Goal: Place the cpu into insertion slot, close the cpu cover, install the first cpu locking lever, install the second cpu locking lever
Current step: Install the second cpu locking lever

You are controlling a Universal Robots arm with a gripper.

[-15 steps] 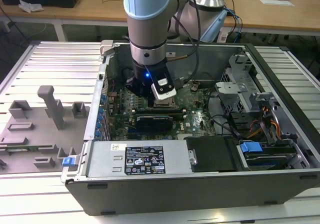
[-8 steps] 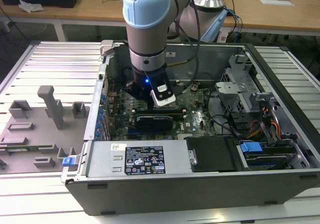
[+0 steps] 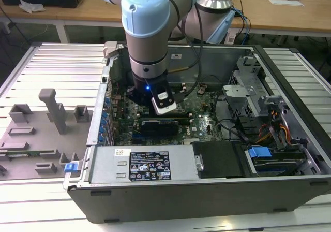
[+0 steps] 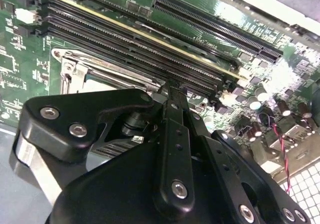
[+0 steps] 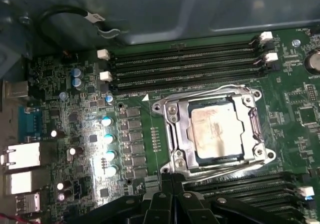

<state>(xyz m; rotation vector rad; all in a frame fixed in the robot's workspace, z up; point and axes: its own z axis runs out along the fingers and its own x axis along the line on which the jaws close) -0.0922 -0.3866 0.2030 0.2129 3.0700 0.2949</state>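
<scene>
The cpu [image 5: 216, 129], a pale silvery-beige square, lies in the socket on the green motherboard in the first wrist view. The cpu cover [image 5: 176, 129], a silvery metal frame, lies flat around it. One thin wire locking lever [image 5: 200, 95] runs along the socket's side toward the memory slots, and another [image 5: 225, 165] runs along the opposite side. My gripper [image 5: 171, 178] is shut with nothing between its fingers, its tips just off the socket corner by the end of that second lever. In the second wrist view the gripper [image 4: 172, 90] hides most of the socket, with a cover corner [image 4: 75, 68] showing.
In the exterior view the arm [image 3: 147, 40] reaches down into an open computer case [image 3: 207, 185] on a slatted metal table. Black memory slots [image 5: 185, 64] flank the socket. Capacitors [image 5: 107, 139], rear ports [image 5: 20, 156] and a drive cage [image 3: 248, 95] stand nearby. Grey fixtures [image 3: 51, 110] sit at the exterior view's left.
</scene>
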